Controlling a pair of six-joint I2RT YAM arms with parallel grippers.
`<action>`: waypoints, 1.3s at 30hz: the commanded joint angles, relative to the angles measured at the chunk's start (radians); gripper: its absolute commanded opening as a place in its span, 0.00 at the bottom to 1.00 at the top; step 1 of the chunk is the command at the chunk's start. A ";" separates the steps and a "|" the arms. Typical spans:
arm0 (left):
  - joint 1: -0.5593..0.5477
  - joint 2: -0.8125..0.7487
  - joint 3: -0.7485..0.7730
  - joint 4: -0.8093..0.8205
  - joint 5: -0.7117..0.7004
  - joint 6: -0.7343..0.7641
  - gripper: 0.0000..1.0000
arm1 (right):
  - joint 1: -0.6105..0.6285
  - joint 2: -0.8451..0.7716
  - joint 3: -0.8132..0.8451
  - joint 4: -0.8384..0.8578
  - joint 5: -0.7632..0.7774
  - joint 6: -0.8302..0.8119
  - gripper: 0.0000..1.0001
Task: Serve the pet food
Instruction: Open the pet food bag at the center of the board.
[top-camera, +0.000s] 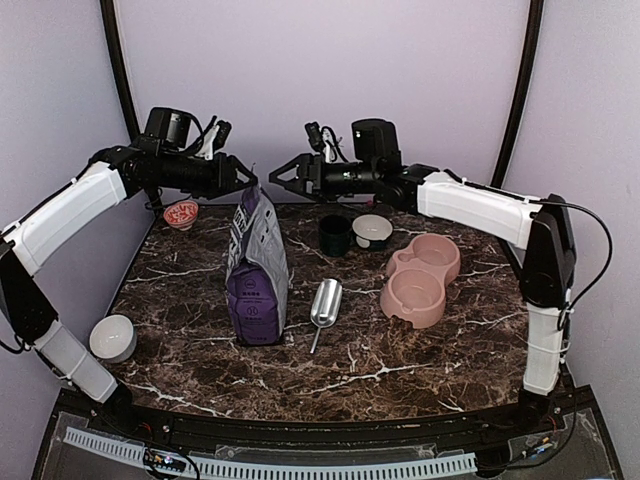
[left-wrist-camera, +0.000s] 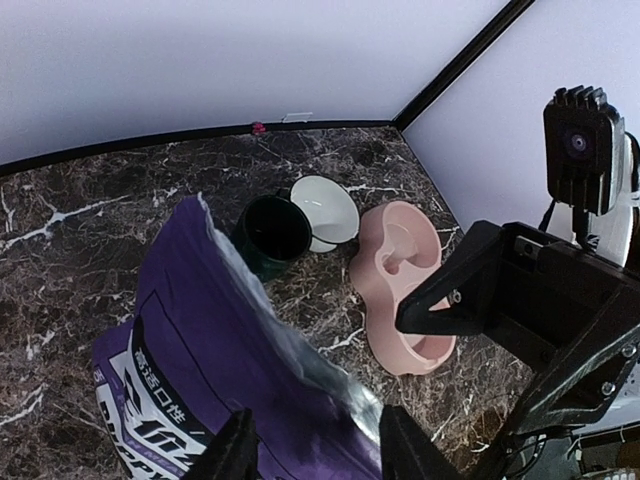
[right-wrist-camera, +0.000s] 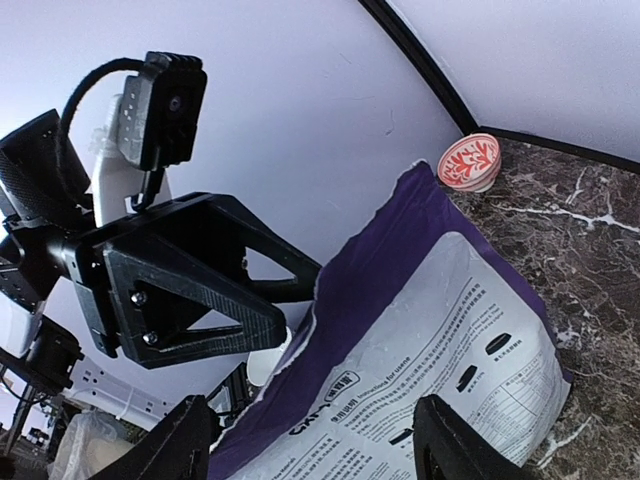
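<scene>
Blocked right under the left claw (top-camera: 245, 180) by the upright bag (top-camera: 257, 270), top edge up between the fingers (left-wrist-camera: 238, 455). Only a narrow gap of air across to the right claw (top-camera: 278, 172), jaws spread, just above the bag's top. Free overhead for both. Crowded below the right claw and to its right: dark cup (top-camera: 335, 235) and white bowl (top-camera: 372, 231) close together, pink double bowl (top-camera: 420, 280) further right. Blocked on the counter (top-camera: 400, 350) just right of the bag's foot by a metal scoop (top-camera: 325, 303). Below the left claw and to its left, a red-patterned bowl (top-camera: 181, 213); far lower, a second white bowl (top-camera: 112, 338) at the counter's left edge. Bare counter nearer than bag and scoop.
</scene>
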 joint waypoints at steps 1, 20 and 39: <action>0.002 -0.039 -0.029 0.015 0.041 -0.038 0.43 | -0.011 0.029 0.049 0.086 -0.068 0.038 0.70; 0.001 -0.007 -0.057 0.025 0.047 -0.054 0.28 | -0.013 0.155 0.201 0.103 -0.149 0.061 0.69; 0.003 -0.039 -0.130 0.066 0.038 -0.060 0.00 | -0.012 0.223 0.315 -0.023 -0.108 -0.005 0.57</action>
